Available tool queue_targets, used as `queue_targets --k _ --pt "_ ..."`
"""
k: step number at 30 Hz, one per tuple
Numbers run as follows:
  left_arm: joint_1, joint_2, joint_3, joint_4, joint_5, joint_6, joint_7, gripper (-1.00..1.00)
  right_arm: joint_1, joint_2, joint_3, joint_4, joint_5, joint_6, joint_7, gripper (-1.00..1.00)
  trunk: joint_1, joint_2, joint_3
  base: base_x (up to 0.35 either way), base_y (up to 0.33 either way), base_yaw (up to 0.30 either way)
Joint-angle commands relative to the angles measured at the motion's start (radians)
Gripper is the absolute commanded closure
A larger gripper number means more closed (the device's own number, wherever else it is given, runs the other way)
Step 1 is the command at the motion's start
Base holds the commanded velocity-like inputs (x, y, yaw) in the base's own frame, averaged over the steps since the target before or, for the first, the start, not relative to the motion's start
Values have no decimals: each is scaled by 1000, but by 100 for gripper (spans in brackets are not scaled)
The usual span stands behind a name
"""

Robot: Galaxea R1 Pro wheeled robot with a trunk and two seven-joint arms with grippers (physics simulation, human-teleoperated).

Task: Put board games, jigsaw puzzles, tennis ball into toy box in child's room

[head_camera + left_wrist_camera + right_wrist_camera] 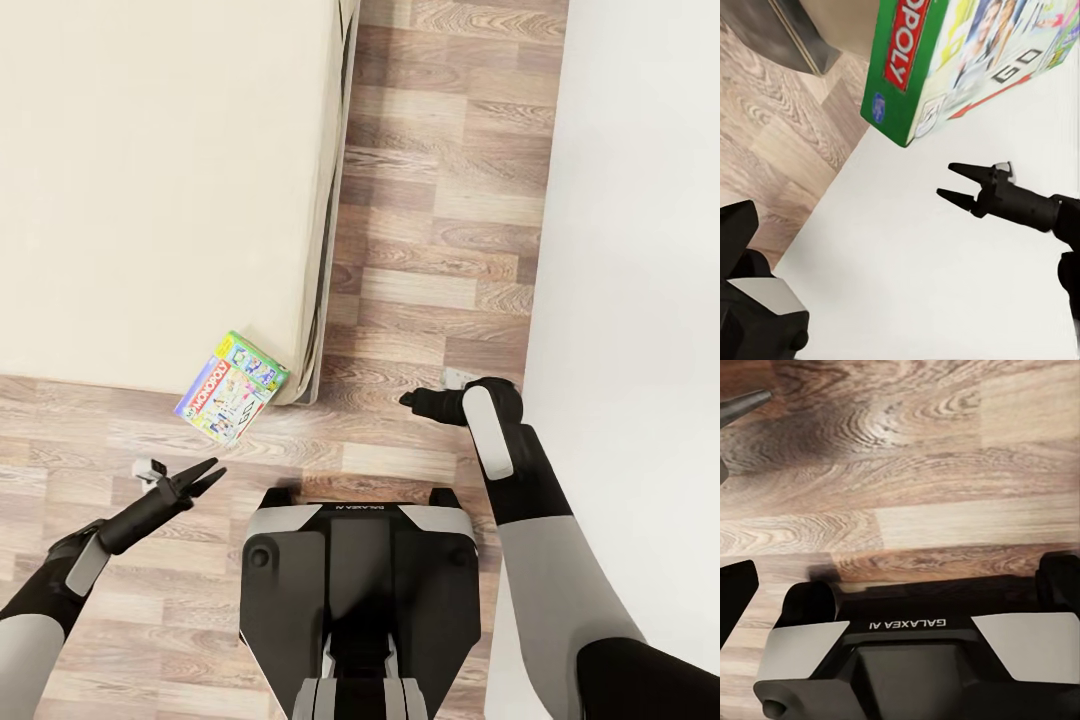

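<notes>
The Monopoly board game (232, 388) sits tilted at the near corner of the bed (150, 180), part of it hanging past the edge over the wood-plank floor (440, 200). In the left wrist view its green side with the red logo shows close up. The left hand (205, 477) hovers over the floor just short of the carton, its two fingers spread apart and holding nothing. The right hand (408, 399) points toward the bed corner near the white wall (640, 250); its fingers are open. The robot's base (355, 590) stands between the arms
</notes>
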Motion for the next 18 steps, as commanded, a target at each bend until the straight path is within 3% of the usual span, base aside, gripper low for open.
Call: queue_targets --k 1,18 --pt "0 -1 0 0 1 10 -10 -100 0 -1 1 -1 -10 2 -10 -100 0 -1 -1 0 0 0" --pt "0 0 -1 0 1 9 -25 -100 2 -18 1 -1 -10 2 -10 -100 0 -1 -1 24 -23 0"
